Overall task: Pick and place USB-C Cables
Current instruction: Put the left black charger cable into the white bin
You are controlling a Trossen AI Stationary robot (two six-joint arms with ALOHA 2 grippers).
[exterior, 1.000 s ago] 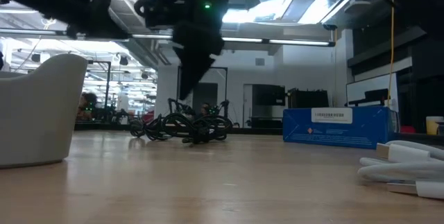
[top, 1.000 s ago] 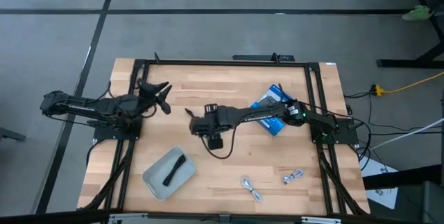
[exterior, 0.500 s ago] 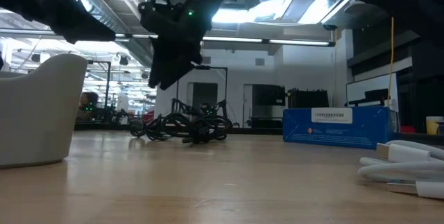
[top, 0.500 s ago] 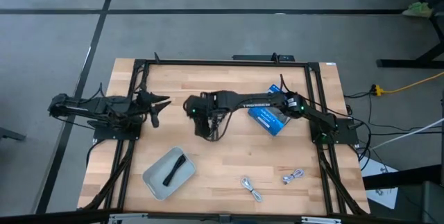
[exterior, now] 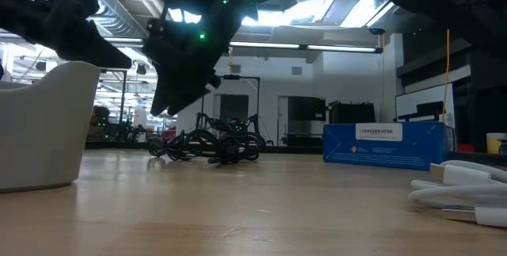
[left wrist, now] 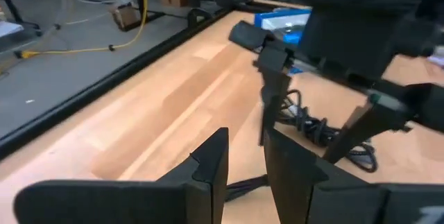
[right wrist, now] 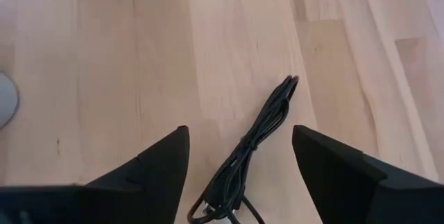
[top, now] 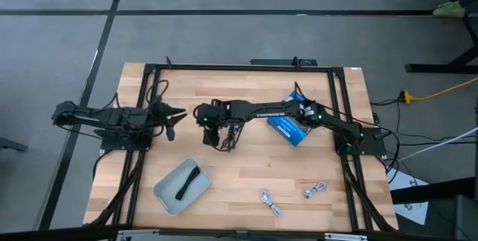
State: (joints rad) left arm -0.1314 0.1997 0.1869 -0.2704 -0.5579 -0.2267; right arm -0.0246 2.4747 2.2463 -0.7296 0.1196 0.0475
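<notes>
A loose tangle of black USB-C cables (top: 228, 137) (exterior: 210, 145) lies on the wood near the table's middle; the right wrist view shows one bundle (right wrist: 257, 137) flat on the boards. Another black cable (top: 188, 181) lies inside the grey tray (top: 160, 192). Two silvery cables (top: 270, 202) (top: 315, 189) rest near the near edge. My right gripper (top: 210, 121) (right wrist: 239, 134) hangs open above the table, just left of the tangle, touching nothing. My left gripper (top: 172, 118) (left wrist: 244, 165) waits at the left, fingers slightly apart.
The blue box (top: 290, 127) (exterior: 380, 145) lies under the right arm, right of the tangle. The grey tray (exterior: 40, 125) sits toward the near left. A black frame rail (top: 224, 67) runs round the table. Bare wood lies between tray and silvery cables.
My right gripper has travelled toward the table's left and far edges, passing over the black tangle to its left side, staying above the wood. The tangle has kept its place. My left gripper has shifted slightly toward the near edge.
</notes>
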